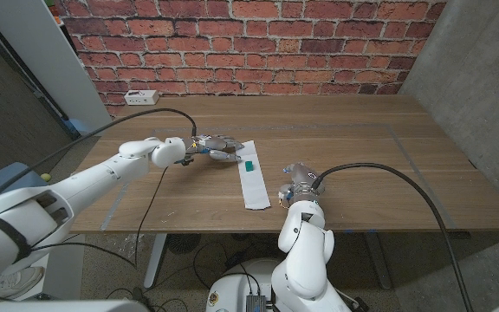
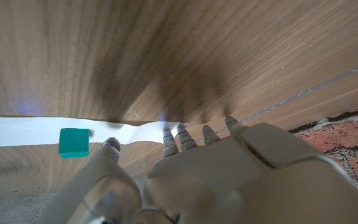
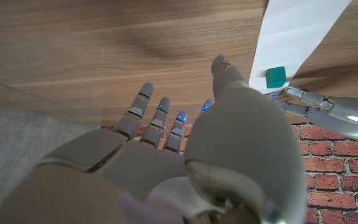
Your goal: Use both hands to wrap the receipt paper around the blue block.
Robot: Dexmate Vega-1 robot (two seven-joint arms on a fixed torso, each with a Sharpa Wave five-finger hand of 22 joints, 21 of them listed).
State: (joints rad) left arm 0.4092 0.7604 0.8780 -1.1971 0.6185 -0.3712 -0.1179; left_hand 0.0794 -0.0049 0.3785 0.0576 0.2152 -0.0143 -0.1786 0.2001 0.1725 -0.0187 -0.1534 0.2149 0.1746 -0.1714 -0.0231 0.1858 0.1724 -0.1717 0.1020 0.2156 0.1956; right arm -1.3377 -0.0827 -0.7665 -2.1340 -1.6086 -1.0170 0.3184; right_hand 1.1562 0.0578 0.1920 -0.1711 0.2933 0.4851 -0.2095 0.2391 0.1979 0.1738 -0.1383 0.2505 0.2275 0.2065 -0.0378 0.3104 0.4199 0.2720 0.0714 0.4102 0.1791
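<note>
Head view: we see a long white strip of receipt paper (image 1: 251, 173) lying flat on the brown wooden table (image 1: 362, 147), with a small teal-blue block (image 1: 249, 164) resting on it toward twelve o'clock. Our left hand (image 1: 210, 147), fingers spread, reaches the strip's far end from nine o'clock, probably to lift it over the block. Our right hand (image 1: 300, 179) moves at three o'clock, fingers apart, holding nothing. A red brick wall (image 1: 249, 43) stands behind.
</note>
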